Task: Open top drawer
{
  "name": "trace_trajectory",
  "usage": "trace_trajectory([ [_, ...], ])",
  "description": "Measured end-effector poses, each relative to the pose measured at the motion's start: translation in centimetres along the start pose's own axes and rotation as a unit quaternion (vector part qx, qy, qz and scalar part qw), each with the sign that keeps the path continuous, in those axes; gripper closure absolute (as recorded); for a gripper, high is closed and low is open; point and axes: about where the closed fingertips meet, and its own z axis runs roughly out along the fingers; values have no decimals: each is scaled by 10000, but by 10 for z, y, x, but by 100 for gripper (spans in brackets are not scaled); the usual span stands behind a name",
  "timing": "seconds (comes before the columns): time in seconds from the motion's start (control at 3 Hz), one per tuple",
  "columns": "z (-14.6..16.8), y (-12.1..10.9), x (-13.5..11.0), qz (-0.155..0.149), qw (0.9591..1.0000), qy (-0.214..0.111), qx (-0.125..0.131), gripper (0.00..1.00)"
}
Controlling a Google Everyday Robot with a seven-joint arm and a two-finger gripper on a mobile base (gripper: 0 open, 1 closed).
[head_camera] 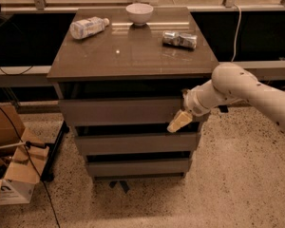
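Note:
The top drawer (118,110) is the widest grey-brown front panel, just under the cabinet's brown top (133,51). Its front appears flush and closed. Below it sit a mid-width drawer front (133,144) and the narrowest drawer front (137,166). My white arm comes in from the right. My gripper (179,121) has a tan fingertip at the lower right corner of the top drawer's front, by the gap above the middle drawer.
On the cabinet top lie a plastic bottle (88,27), a white bowl (139,13) and a crushed can (179,39). A cardboard box (9,175) and cables sit on the speckled floor at left. A dark low shelf runs behind the cabinet.

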Motion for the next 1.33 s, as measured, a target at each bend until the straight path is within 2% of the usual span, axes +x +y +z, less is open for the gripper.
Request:
trace_trajectory([
  [0.33,-7,8,6,28,10000,36,-25,44],
  [0.67,-10,7,4,29,10000,36,-25,41],
  [1.0,-13,7,1,28,10000,36,-25,18],
  [1.33,-16,7,0,28,10000,36,-25,0],
])
